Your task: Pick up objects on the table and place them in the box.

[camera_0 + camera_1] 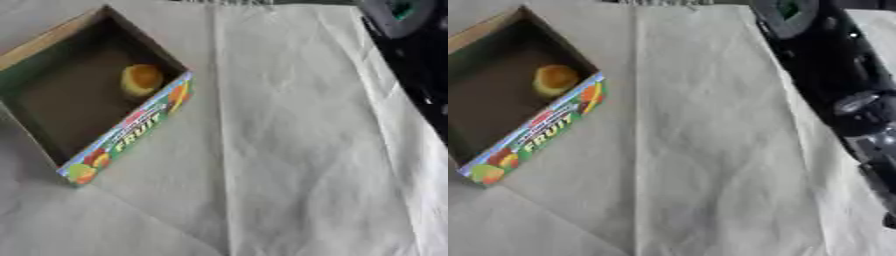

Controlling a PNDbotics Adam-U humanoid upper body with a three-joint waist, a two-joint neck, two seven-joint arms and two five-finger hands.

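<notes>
A cardboard box (131, 132) with a colourful "FRUIT" print on its front wall lies open at the left of the table. Inside it, near the far right corner, sits a small round yellow-orange object (141, 78). My right arm (824, 60), black with silver joints, reaches up along the right side, well apart from the box. Its upper end, where the right hand (883, 192) lies, is cut off by the picture's edge. The left hand shows in neither view.
A pale creased cloth (297, 150) covers the table, with a long fold running down its middle. No loose objects lie on the cloth outside the box.
</notes>
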